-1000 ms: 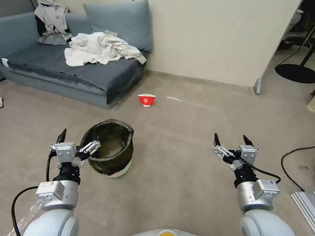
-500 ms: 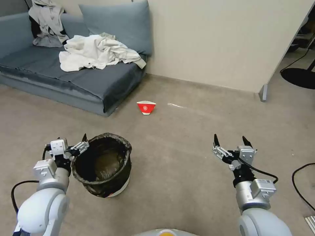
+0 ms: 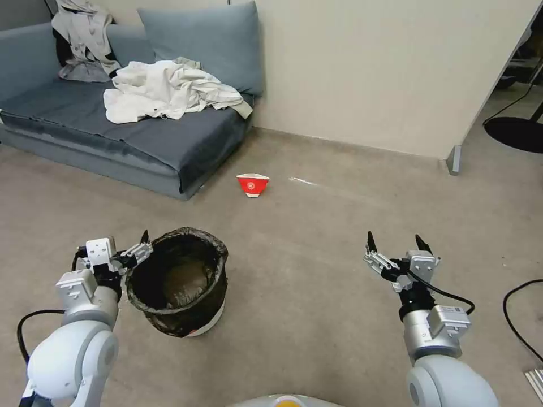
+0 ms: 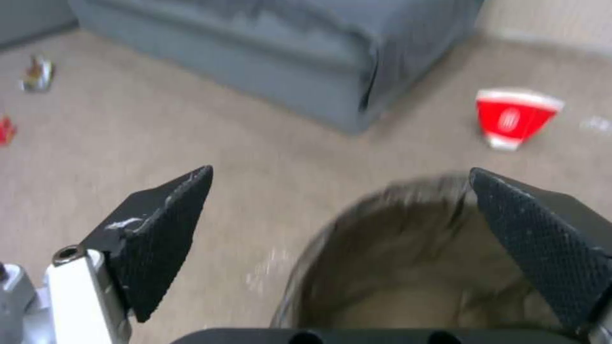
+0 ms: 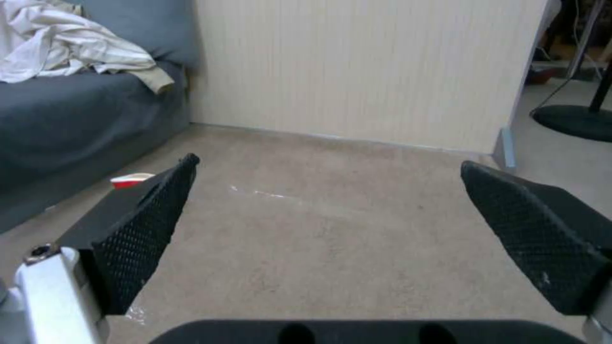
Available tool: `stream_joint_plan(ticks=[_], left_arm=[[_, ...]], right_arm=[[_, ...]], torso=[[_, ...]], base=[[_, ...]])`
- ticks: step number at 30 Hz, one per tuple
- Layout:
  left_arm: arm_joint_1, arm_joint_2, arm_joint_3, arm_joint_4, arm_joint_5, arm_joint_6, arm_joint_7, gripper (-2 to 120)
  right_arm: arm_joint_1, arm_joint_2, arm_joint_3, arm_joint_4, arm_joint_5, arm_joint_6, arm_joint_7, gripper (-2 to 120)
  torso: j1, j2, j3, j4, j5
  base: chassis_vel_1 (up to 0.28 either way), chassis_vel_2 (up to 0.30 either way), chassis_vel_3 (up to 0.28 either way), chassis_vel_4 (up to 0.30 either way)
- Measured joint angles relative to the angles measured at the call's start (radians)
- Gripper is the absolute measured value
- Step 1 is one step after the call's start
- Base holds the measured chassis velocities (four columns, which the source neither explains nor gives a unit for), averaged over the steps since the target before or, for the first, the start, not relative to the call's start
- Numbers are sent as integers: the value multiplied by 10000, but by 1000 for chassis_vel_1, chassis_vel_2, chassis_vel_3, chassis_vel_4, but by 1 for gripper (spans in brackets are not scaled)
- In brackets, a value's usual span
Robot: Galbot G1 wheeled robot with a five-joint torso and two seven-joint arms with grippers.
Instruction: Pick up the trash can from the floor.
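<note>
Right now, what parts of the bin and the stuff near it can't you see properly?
- Trash can: head view, the crinkled bag covers most of its white wall; its far side is hidden.
- Trash can, left wrist view: blurred, near rim cut off by the left gripper.
- Red cup: right wrist view, partly behind a right gripper finger.

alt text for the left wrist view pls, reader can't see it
The open left pincer straddles the left rim of the trash can, one black textured finger outside it and the other over its bag-lined opening. Beyond, on the beige floor, a red-and-white paper cup lies near the corner of a grey-blue sofa.
</note>
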Motion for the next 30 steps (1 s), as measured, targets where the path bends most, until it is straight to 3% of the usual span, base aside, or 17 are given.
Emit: stream_joint_plan(ticks=[3,14,30], left_arm=[[-149,23,7,258,-274,552,-295,100],[-590,138,144,1738,-649,779,-561,100],[-1097,222,299,2490,-1625,1425,-533,100]], right_arm=[[18,-19,1,-39,0,-1,0,100],[29,-17,-34,-103,-29,-3,-5,100],[6,-3,-56,-199,-86,65,-5,100]], torso=[[0,0,0,0,0],[0,0,0,0,-1],[0,0,0,-1,1]], base=[[0,0,0,0],[0,0,0,0],[0,0,0,0]])
